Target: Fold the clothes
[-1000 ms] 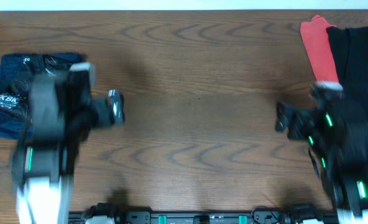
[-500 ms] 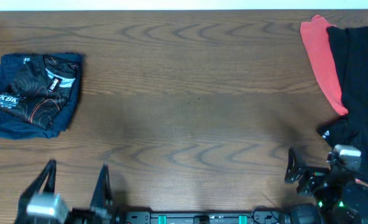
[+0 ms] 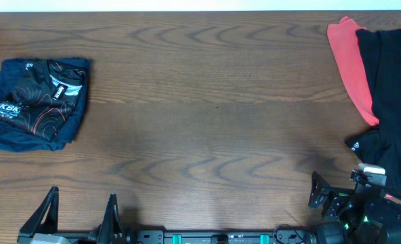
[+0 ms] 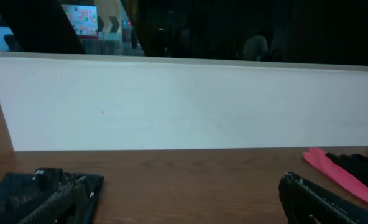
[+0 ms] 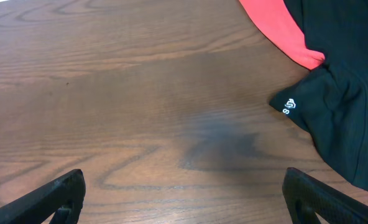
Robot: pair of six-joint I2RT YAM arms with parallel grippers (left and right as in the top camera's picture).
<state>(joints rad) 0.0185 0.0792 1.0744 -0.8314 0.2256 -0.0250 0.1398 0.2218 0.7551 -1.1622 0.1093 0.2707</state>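
Note:
The black jersey [image 3: 34,102] with orange contour lines lies folded at the far left of the table; it also shows in the left wrist view [image 4: 41,196]. A red garment [image 3: 349,61] and a black garment [image 3: 390,88] lie unfolded in a heap at the right edge, and both show in the right wrist view: red [image 5: 277,31], black [image 5: 339,112]. My left gripper [image 3: 78,213] is open and empty at the front left edge, well short of the jersey. My right gripper [image 3: 339,193] is open and empty at the front right, just left of the black garment.
The wooden table [image 3: 214,102] has a white wall [image 4: 184,106] along its far edge. The arm bases stand along the front edge.
Both arms have drawn back to the front edge of the table. The left arm has moved off the folded jersey, the right arm away from the heap. The clothes have not moved.

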